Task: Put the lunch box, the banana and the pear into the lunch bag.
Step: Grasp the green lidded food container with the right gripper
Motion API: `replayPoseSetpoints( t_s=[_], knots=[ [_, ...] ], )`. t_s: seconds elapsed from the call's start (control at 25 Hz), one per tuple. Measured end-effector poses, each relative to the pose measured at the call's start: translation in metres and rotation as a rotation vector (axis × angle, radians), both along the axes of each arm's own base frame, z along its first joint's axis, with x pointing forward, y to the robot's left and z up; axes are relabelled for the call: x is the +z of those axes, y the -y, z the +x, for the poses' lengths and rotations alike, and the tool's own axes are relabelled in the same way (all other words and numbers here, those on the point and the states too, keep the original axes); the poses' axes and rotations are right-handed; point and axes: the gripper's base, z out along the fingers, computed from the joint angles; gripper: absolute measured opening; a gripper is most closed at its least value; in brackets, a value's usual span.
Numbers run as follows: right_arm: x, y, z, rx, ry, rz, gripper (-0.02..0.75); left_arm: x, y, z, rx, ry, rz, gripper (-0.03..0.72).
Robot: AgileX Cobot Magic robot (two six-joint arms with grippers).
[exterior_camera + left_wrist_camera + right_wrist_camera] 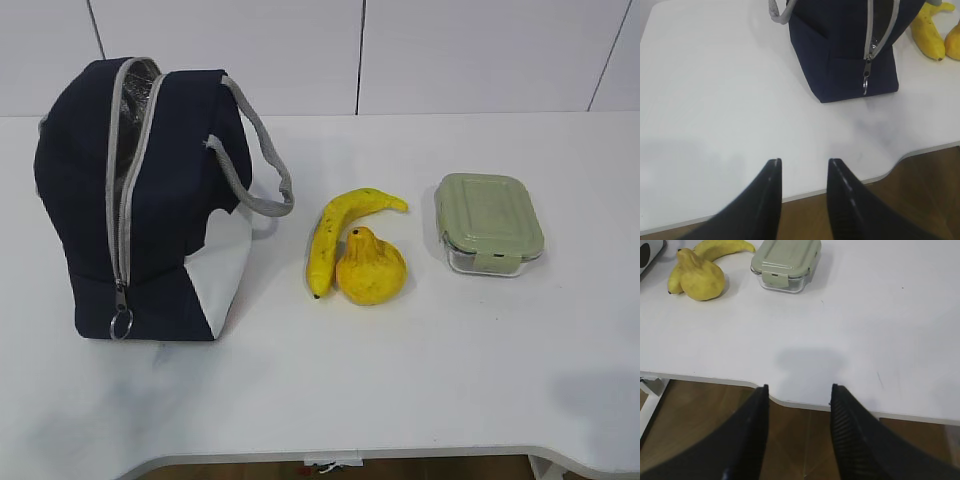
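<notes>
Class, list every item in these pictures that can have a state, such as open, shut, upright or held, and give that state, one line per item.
lunch bag: upright, zipper open at the top
lunch box: lid on, resting on the table
banana: lying beside the pear, not held
pear: on the table, not held
left gripper: open, empty
right gripper: open, empty

Nothing here can be read: no word, brand, number or sign shows on anything in any of the three views. The lunch bag (160, 200) is plain navy cloth with white side panels, and the pale green lid of the lunch box (488, 215) looks bare, though any faint embossing on it may be too small to make out from where I stand. The banana (340, 232) and the pear (371, 267) carry no sticker that I can see
</notes>
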Motion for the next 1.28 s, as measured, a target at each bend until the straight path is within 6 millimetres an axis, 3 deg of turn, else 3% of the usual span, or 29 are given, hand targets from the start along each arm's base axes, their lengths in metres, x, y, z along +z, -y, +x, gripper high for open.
replayPoseSetpoints(
  t_s=[0.76, 1.0, 1.28],
  knots=[
    [0.001, -0.001, 0.001, -0.007, -0.004, 0.028, 0.342, 0.0, 0.0, 0.0, 0.0, 0.0, 0.0, 0.234],
    [0.007, -0.002, 0.025, -0.043, -0.115, 0.115, 0.342, 0.0, 0.0, 0.0, 0.0, 0.0, 0.0, 0.234],
    [0.026, -0.001, 0.066, -0.076, -0.215, 0.158, 0.349, 0.0, 0.0, 0.0, 0.0, 0.0, 0.0, 0.234]
  ],
)
